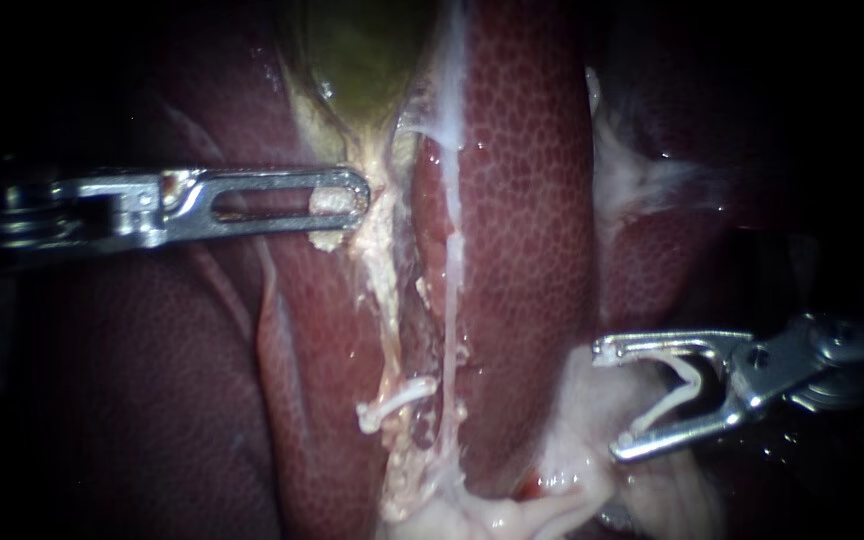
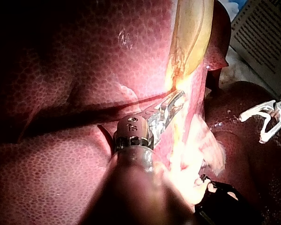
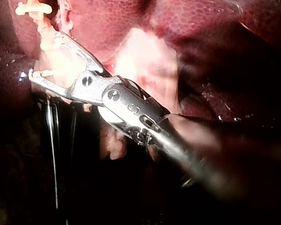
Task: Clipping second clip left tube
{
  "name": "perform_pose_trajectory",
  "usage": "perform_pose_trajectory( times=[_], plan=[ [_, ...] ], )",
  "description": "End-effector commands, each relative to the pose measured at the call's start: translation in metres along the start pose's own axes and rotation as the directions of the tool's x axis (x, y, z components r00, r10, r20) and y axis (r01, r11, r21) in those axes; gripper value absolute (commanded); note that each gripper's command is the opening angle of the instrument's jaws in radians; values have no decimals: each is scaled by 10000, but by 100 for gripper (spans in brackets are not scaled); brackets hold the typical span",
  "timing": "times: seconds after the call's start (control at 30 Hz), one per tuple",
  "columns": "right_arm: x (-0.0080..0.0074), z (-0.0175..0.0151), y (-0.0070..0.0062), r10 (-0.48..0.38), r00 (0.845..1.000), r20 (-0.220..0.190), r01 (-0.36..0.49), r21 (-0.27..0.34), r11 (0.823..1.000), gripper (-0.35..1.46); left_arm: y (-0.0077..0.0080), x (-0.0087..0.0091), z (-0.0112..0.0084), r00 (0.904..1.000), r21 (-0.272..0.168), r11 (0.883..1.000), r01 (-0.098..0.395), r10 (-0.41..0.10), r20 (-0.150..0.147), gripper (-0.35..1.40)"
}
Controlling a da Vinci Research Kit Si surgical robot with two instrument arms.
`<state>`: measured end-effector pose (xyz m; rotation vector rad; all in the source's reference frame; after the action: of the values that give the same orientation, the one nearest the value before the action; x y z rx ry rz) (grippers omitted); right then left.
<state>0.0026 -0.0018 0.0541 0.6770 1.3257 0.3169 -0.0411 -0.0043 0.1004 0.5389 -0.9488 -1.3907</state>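
- Left instrument [image 1: 347,195] – comes in across the dark liver [image 1: 522,180]. Its end effector is closed flat on pale tissue [image 1: 330,203] just under the gallbladder [image 1: 362,50], and a lump of that tissue shows through the slot in the jaw.
- Right instrument [image 1: 610,400] – its end effector stands wide apart, and a white loaded clip [image 1: 680,385] sits in a V against both jaws. No tissue lies inside the V.
- Left tube [image 1: 389,300] – a pale, ragged cord that runs down from the held tissue along the groove in the liver.
- Clip on the left tube [image 1: 397,400] – white, lying crosswise low on the cord, well apart from the right instrument.
- Thin white strand [image 1: 449,300] – just beside the left tube, on the side nearer the right instrument.
- In the way – a broad ridge of liver and a mound of pale fatty tissue [image 1: 572,480] lie between the loaded clip and the left tube.
- Printed sheet [image 2: 262,33] – beyond the liver, seen from the left wrist.
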Motion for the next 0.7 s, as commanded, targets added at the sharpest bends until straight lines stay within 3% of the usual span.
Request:
perform_pose_trajectory(
  times=[0.03, 0.7],
  plan=[
    [0, 0, 0, 0, 10000, 0, 0, 0, 10000, 60, 0, 0, 0, 10000, 1, 10000, 0, 0, -1, -35],
    [0, 0, 0, 0, 10000, 0, 0, -7, 10000, 60, -2, -3, -4, 10000, 19, 10000, 15, -15, -25, -35]
  ],
)
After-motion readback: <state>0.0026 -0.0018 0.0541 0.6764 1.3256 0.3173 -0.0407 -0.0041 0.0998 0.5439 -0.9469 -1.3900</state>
